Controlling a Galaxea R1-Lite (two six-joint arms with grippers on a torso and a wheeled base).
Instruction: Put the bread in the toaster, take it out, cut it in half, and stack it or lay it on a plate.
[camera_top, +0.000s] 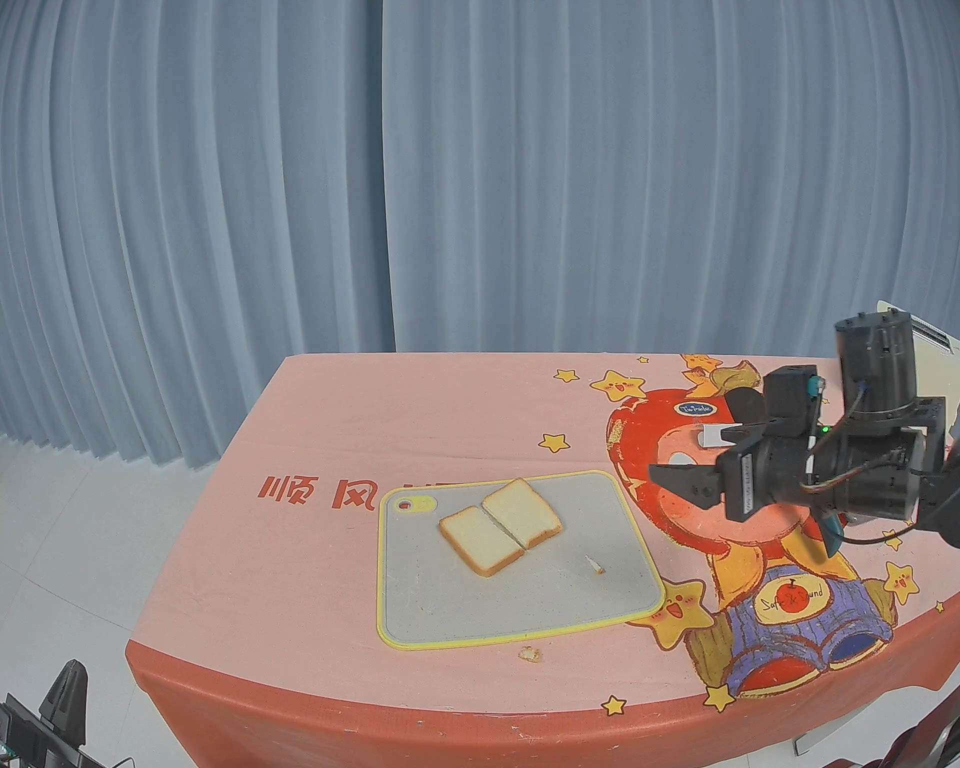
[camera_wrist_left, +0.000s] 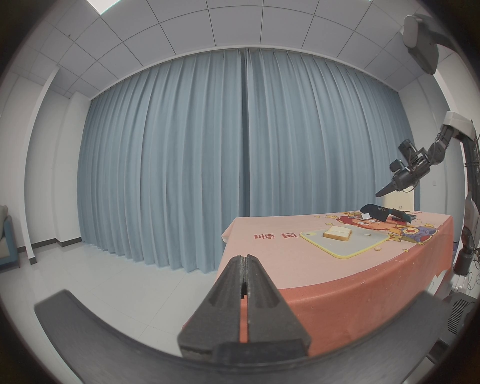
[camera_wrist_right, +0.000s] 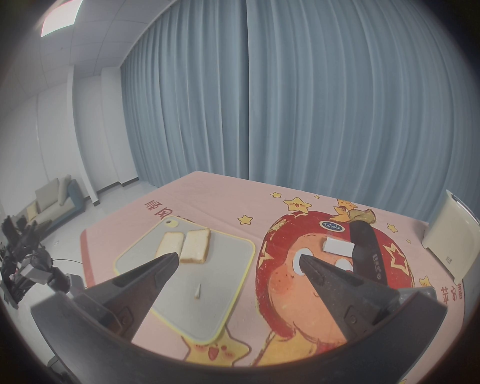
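Note:
Two halves of a bread slice (camera_top: 480, 540) (camera_top: 522, 512) lie side by side on the grey cutting board (camera_top: 520, 600) with a yellow rim; they also show as bread (camera_wrist_right: 170, 244) (camera_wrist_right: 196, 245) and bread (camera_wrist_left: 337, 233). My right gripper (camera_top: 680, 475) (camera_wrist_right: 237, 262) hangs open and empty above the table, to the right of the board. A black knife (camera_top: 745, 405) (camera_wrist_right: 367, 252) lies on the table behind it. The cream toaster (camera_top: 935, 350) (camera_wrist_right: 450, 240) stands at the far right. My left gripper (camera_wrist_left: 243, 280) is shut on nothing, low beside the table's left front corner.
A crumb (camera_top: 596, 566) lies on the board and another crumb (camera_top: 529, 654) on the pink tablecloth near the front edge. Blue curtains hang behind the table. Open floor lies to the left.

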